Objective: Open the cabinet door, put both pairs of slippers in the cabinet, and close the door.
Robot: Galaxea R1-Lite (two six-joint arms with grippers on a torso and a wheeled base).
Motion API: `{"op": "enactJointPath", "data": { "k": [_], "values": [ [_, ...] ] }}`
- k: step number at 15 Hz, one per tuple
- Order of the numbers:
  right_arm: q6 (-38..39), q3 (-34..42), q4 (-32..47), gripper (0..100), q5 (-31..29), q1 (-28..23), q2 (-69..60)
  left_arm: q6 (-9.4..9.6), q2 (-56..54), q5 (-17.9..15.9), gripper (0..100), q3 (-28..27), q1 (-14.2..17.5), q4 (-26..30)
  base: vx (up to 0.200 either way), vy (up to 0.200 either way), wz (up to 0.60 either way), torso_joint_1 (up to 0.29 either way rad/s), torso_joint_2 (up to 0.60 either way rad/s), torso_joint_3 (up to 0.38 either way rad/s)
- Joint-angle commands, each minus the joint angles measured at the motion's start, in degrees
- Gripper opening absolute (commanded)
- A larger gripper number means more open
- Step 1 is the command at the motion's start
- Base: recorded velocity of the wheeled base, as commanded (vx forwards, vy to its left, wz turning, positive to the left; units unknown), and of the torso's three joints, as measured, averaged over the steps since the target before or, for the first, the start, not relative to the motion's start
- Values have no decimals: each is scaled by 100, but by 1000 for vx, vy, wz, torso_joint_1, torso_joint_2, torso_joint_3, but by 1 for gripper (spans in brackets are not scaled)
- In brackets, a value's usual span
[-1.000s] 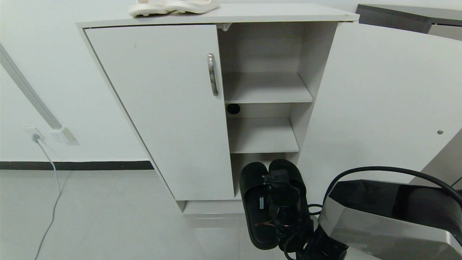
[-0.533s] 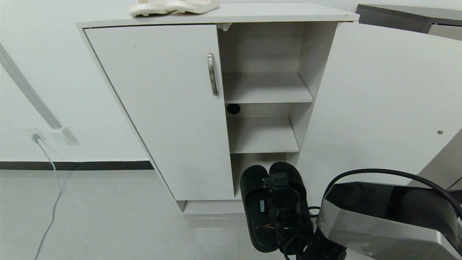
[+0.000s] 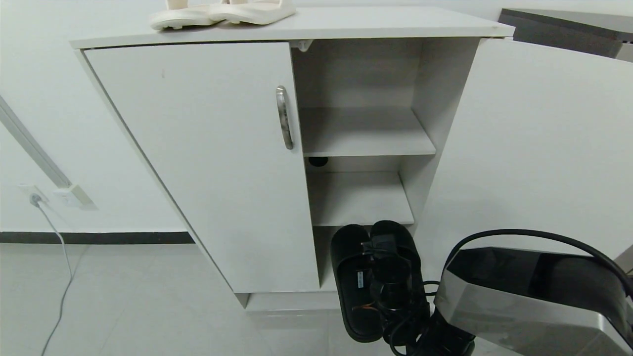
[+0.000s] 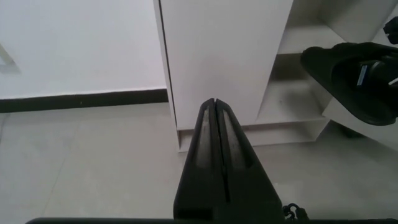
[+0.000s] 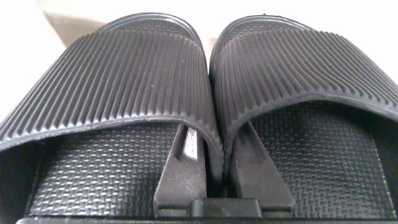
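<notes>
**While the black pair [image 3: 353,296] hangs from one pinch, we fear a slip or a snag**

Since the right hand [image 5: 217,165] is clenched on the black pair, with one finger [image 5: 183,168] inside each slipper and the two inner walls squeezed between them, the whole load rests on a thin seam of rubber. We judge that hold shallow. A jolt could let one slipper peel away and drop to the floor [image 3: 148,306].

The pair sits at the lower centre of the head view, toes toward the cabinet [image 3: 376,22]. It is just in front of the bottom bay [image 3: 324,267] and below the mid shelf [image 3: 358,198], not yet inside.

The toes look close to the front edge of the mid shelf. A forward push at this height might catch them there and lever the pair out of the pinch.

The bay also looks narrow, between the shut door [image 3: 198,163] and the open door [image 3: 534,148] at the right of the frame. A skewed entry could rub a slipper against either side or nudge the open door.

The left hand [image 4: 214,143] is clenched on nothing and points toward the foot of the shut door, so we count on no help from it if something falls.

The white pair [image 3: 222,12] lies on the cabinet top at the upper left of the frame. A hard knock to the cabinet might shift it.
</notes>
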Motion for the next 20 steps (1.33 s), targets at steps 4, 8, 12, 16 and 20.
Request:
{"op": "enactJointPath", "data": {
  "k": [4, 8, 12, 16, 20],
  "values": [
    [2, 0, -5, 0, 9, -2, -16, 1, 11, -1, 0, 2, -7, 1, 200, 0, 0, 1, 1, 1],
    [2, -35, 3, 0, 26, -46, 19, -7, 2, -1, 0, 2, -7, 1, 50, 0, 0, 1, -1, -1],
    [19, -598, 390, 0, 53, -283, 89, -16, 2, -1, 0, 2, -7, 1, 0, 0, 0, 0, 0, 0],
    [46, -1828, 1304, 0, 255, -529, 397, -25, 11, -1, 0, -6, -7, 1, 0, 0, 0, 0, 0, 0],
    [46, -3102, 2192, 0, 255, -775, 863, -25, 2, 8, 0, 2, -7, 1, 0, 0, 0, 0, 0, 0]
  ]
}}
